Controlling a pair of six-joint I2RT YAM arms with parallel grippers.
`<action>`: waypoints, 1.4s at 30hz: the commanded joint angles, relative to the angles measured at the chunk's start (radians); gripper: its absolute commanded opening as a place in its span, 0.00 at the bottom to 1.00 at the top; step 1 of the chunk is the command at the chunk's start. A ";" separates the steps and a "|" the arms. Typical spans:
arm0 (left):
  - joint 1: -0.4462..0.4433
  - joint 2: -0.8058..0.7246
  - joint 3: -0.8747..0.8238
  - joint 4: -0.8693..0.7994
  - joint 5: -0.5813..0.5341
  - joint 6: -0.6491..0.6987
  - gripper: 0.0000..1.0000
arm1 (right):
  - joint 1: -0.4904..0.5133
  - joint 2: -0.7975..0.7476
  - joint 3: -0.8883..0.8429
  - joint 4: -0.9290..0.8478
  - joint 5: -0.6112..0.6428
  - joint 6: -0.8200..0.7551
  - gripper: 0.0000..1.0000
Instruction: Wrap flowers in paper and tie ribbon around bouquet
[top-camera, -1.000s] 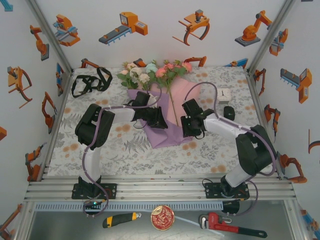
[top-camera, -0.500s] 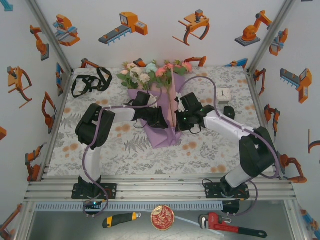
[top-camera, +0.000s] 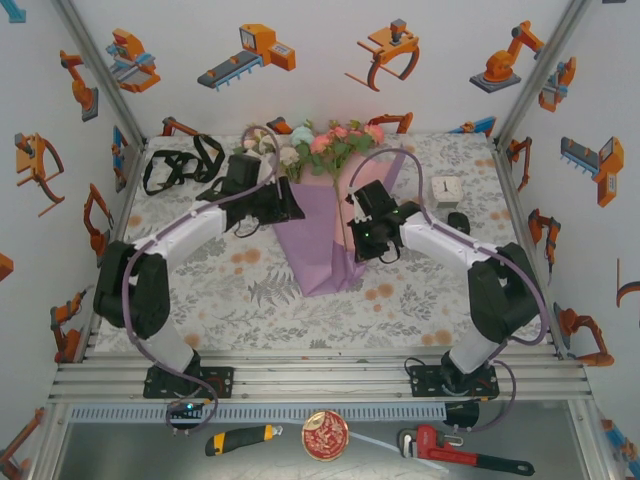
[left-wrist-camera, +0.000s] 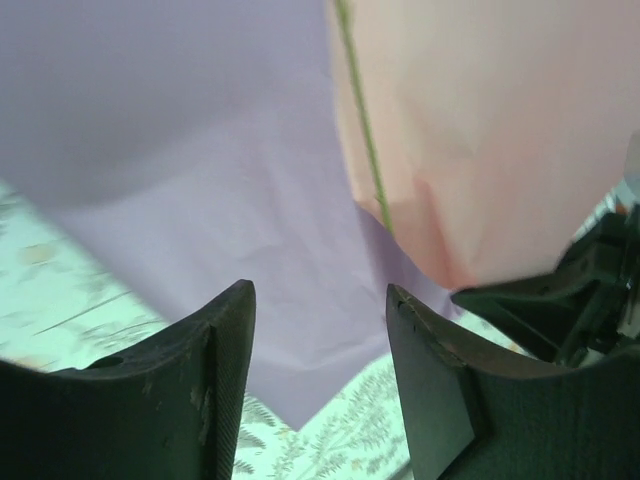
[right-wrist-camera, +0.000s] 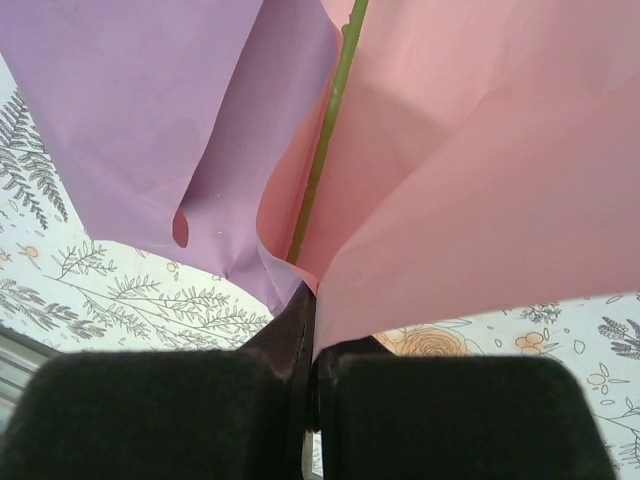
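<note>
The flowers (top-camera: 318, 145) lie at the back of the table, their blooms sticking out of the lilac paper (top-camera: 318, 245), which is folded over the stems. My right gripper (top-camera: 361, 243) is shut on the paper's right edge; in the right wrist view the pink reverse (right-wrist-camera: 480, 150) runs into my pinched right gripper (right-wrist-camera: 312, 300) beside a green stem (right-wrist-camera: 325, 150). My left gripper (top-camera: 290, 205) stands open at the paper's upper left. In the left wrist view it (left-wrist-camera: 320, 295) has nothing between its jaws and hovers over the lilac paper (left-wrist-camera: 200, 150). The black ribbon (top-camera: 180, 165) lies at the far left.
A small white clock cube (top-camera: 447, 188) and a black object (top-camera: 458, 224) sit at the right back. A utility knife (top-camera: 240, 438), a round tin (top-camera: 325, 435) and a red pipe wrench (top-camera: 460, 452) lie on the shelf below the table's near edge.
My left gripper has drawn back from the paper's middle to its upper left and the left arm has stretched out. The right gripper has closed on the paper's right edge.
</note>
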 joint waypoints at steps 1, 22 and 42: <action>0.048 -0.021 -0.071 -0.098 -0.172 -0.017 0.55 | 0.005 0.008 0.045 -0.018 -0.027 -0.020 0.08; 0.054 0.185 -0.125 0.144 0.088 -0.164 0.46 | 0.023 0.111 0.231 -0.015 -0.334 -0.058 0.12; 0.067 0.128 -0.155 0.095 0.056 -0.250 0.45 | 0.045 0.319 0.208 0.240 -0.527 0.018 0.11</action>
